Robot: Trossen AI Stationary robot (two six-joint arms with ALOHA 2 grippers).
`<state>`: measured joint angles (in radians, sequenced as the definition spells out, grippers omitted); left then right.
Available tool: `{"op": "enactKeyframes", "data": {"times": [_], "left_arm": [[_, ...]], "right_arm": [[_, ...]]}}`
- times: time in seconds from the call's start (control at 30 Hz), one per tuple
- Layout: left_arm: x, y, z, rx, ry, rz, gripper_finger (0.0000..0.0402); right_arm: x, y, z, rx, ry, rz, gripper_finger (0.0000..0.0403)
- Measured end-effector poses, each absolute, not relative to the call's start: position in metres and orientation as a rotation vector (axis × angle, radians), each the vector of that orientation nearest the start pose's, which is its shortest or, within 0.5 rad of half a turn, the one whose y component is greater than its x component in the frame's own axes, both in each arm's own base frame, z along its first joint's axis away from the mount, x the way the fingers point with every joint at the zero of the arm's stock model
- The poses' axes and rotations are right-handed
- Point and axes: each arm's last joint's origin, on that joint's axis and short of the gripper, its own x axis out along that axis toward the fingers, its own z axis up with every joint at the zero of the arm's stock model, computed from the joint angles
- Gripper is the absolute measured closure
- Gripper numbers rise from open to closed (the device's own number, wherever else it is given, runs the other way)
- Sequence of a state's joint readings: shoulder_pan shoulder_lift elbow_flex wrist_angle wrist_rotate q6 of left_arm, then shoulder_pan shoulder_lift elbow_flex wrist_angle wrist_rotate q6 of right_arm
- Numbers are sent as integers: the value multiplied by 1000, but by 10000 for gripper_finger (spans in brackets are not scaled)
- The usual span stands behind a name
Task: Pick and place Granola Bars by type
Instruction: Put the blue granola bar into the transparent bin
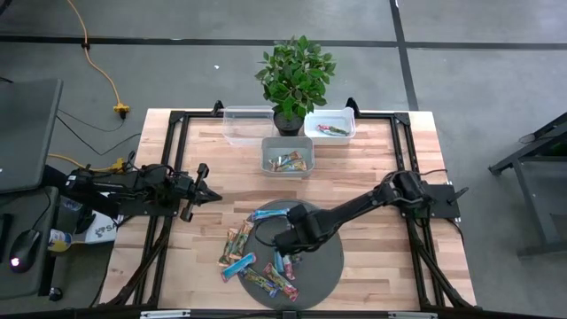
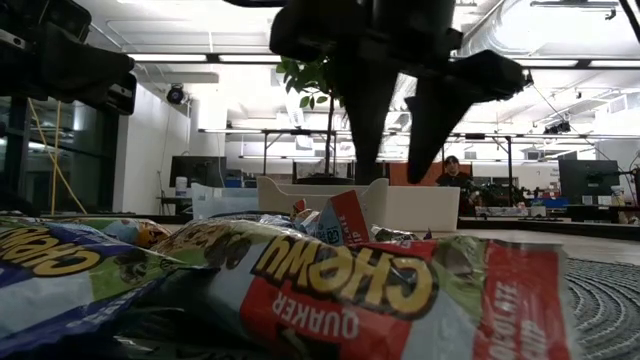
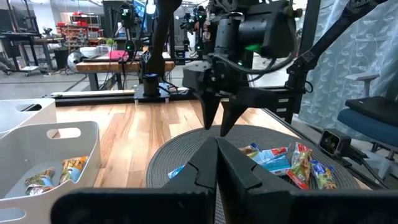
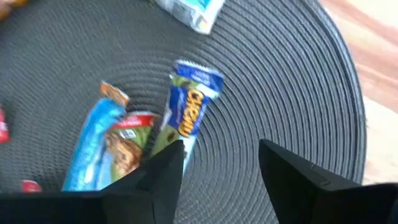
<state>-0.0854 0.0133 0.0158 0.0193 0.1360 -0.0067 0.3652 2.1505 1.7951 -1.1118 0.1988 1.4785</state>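
The right gripper (image 1: 290,241) is seen open and empty above granola bars (image 1: 257,266) on the round mat (image 1: 328,261); the left gripper (image 1: 202,183), at nine o'clock, is shut.

Round dark woven mat (image 1: 328,257) directly beneath the right end effector, on the wooden table (image 1: 381,168). Three bins beyond it toward the far edge: middle bin (image 1: 288,155) nearest, empty-looking bin (image 1: 248,124) and right-hand bin (image 1: 330,124) behind. Potted plant (image 1: 295,80) between those two. Person seated far behind.
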Motion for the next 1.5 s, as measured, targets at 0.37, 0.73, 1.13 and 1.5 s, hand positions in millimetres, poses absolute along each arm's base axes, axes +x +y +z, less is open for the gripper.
{"op": "enactKeyframes", "data": {"times": [0.37,0.73,1.13,1.5], "left_arm": [[97,-12,170,-6,-21,-222,401],[97,-12,170,-6,-21,-223,401],[96,-12,174,-104,-54,-230,401],[96,-12,173,-197,-38,-230,401]], "right_arm": [[414,121,201,841,1134,-837,207],[413,128,175,931,1116,-800,207],[408,138,163,966,1115,-783,207],[409,137,162,948,1100,-787,207]]}}
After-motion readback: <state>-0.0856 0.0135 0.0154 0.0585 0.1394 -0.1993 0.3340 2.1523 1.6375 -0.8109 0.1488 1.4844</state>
